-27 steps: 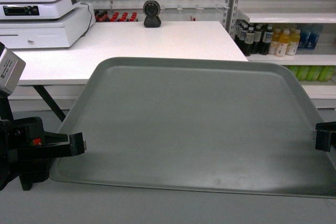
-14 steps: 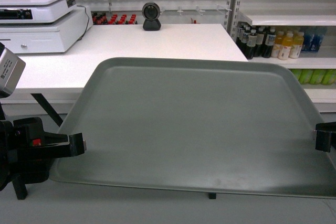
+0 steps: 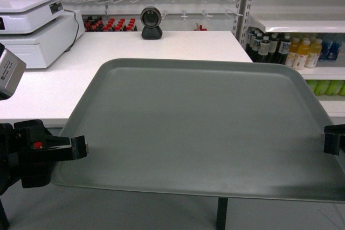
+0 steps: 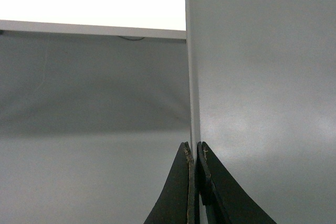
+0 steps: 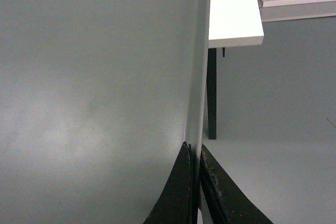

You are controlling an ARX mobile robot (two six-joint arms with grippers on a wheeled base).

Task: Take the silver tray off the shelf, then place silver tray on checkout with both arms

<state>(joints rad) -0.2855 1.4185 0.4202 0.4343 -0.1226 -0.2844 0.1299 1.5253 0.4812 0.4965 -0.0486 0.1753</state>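
The silver tray [image 3: 199,127] is held level in the air in front of me, its far edge over the near edge of the white checkout [image 3: 178,44]. My left gripper [image 3: 83,147] is shut on the tray's left rim [image 4: 192,77], seen edge-on between the black fingers [image 4: 210,182] of that gripper [image 4: 193,148]. My right gripper [image 3: 326,139] is shut on the right rim [image 5: 202,66]; in the right wrist view the gripper [image 5: 195,150] pinches the rim, with the checkout's corner [image 5: 236,19] beyond it. The shelf [image 3: 296,24] stands at the right.
A white cash register [image 3: 32,25] sits at the checkout's back left, and a black round scanner [image 3: 151,23] at its back middle. Bottles [image 3: 291,49] fill the shelf at right. Dark table legs [image 3: 221,214] and grey floor [image 5: 283,129] lie under the tray.
The checkout, register and scanner have shifted toward me and leftward in the head view; the tray's far edge now overlaps the counter more. Both grippers keep their hold.
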